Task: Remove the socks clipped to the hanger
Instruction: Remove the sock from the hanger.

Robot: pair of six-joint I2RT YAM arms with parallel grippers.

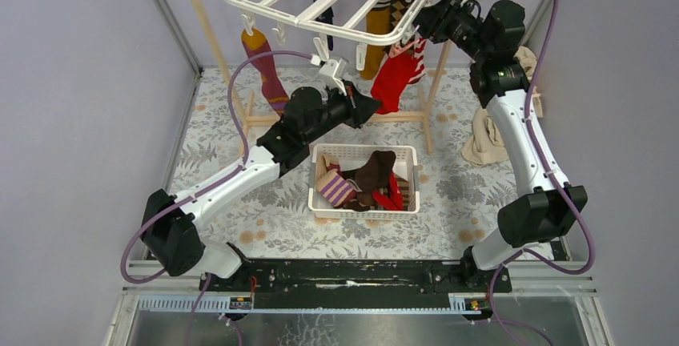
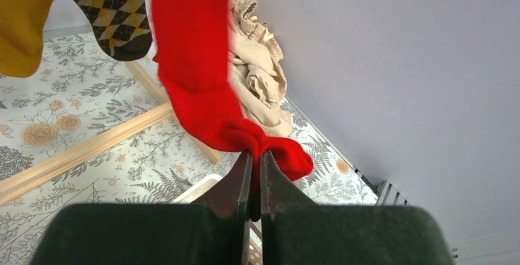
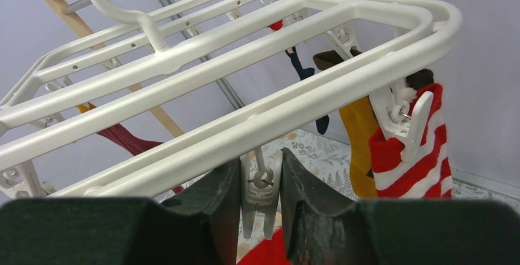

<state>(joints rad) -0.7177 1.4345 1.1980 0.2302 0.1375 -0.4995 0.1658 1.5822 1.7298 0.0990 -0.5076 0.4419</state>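
Red sock (image 2: 196, 75) nipped by the toe, its clip bracketed from the other side.

Left end effector (image 2: 254, 157) is pressed together on the toe of the red sock, which hangs from the hanger (image 3: 257, 47) and slants down towards that grip. Right end effector (image 3: 260, 216) sits under the hanger's near bar with a finger on each side of a white clip (image 3: 260, 182), close against it, though whether they squeeze it I cannot tell; red fabric shows just below that clip. Beside it on the same bar hang a red-and-white striped sock (image 3: 411, 167) and a mustard sock (image 3: 359, 136), both clipped. Further out, below the left arm, a white basket (image 1: 364, 150) on the floral surface (image 1: 448, 194) holds loose socks (image 1: 368, 182) in brown, red and purple stripes.
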